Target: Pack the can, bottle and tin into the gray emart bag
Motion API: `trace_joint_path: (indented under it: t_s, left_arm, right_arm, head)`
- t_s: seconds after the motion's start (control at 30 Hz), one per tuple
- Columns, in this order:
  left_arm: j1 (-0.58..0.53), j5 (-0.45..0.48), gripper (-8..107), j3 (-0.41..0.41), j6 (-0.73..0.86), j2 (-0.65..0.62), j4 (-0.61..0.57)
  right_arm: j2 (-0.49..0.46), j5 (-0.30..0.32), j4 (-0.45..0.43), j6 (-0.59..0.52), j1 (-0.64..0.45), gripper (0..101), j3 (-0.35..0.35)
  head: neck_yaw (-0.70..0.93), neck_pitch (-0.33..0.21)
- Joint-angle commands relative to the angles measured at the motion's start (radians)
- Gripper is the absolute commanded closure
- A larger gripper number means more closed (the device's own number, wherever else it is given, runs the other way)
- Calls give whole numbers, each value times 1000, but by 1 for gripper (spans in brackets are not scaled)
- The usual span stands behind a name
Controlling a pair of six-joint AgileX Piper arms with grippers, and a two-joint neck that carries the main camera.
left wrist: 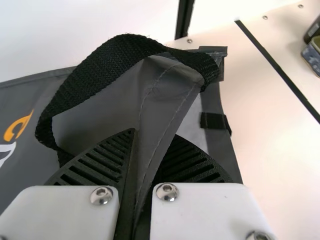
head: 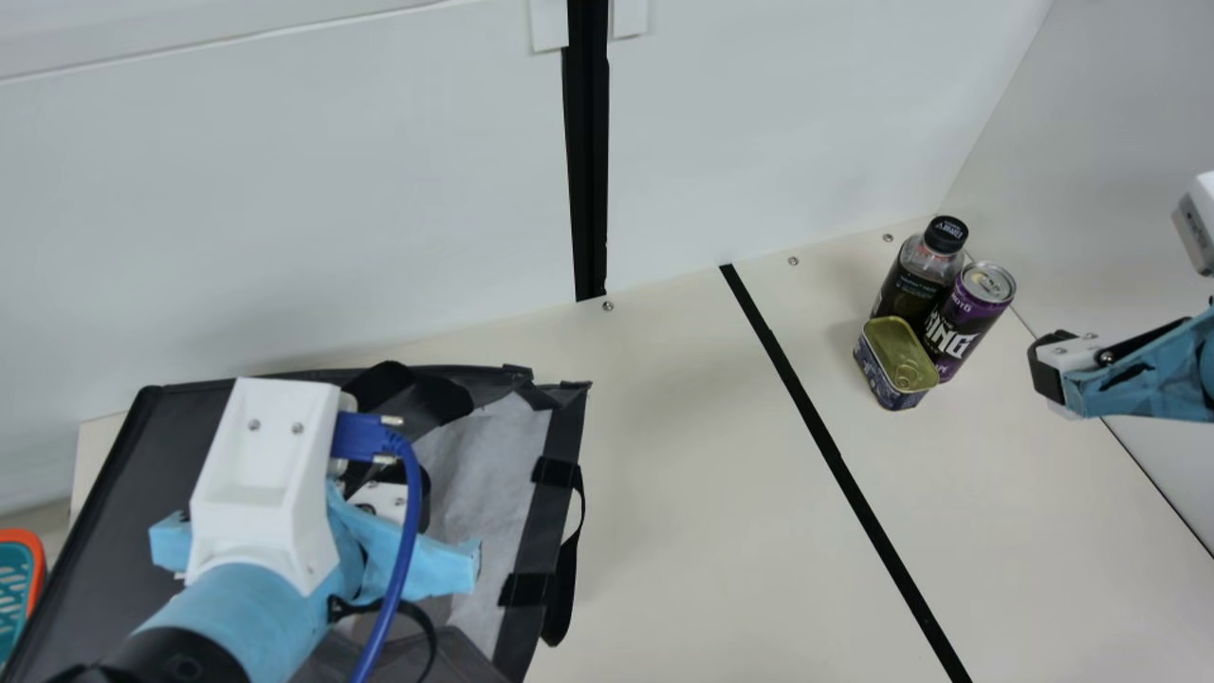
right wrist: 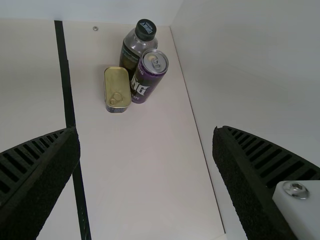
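Left end effector tight on gray bag

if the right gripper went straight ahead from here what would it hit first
Probably the table, short of the purple can, though depth is hard to judge here.

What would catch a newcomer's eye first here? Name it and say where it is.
Likely the blue-and-white left arm over the gray bag at the main view's left, its gripper pinching a fold of the bag. Next, the purple can, dark-capped bottle and low tin, clustered on the table to the right of the black stripe.
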Motion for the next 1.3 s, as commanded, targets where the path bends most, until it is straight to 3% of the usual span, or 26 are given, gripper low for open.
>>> trace_joint_path:
  t_s: [0.0,0.7,1.27]
  left_arm:
    - [13,-16,89,2,23,-2,-53]
    - [180,-155,89,56,292,-17,-505]
    - [303,-158,89,82,513,-1,-843]
  right_arm:
    - [0,0,0,0,0,10,0]
    - [0,0,0,0,0,10,0]
    - [0,0,0,0,0,10,0]
  head:
    - [-1,-23]
    - [-1,-23]
    - [-1,-23]
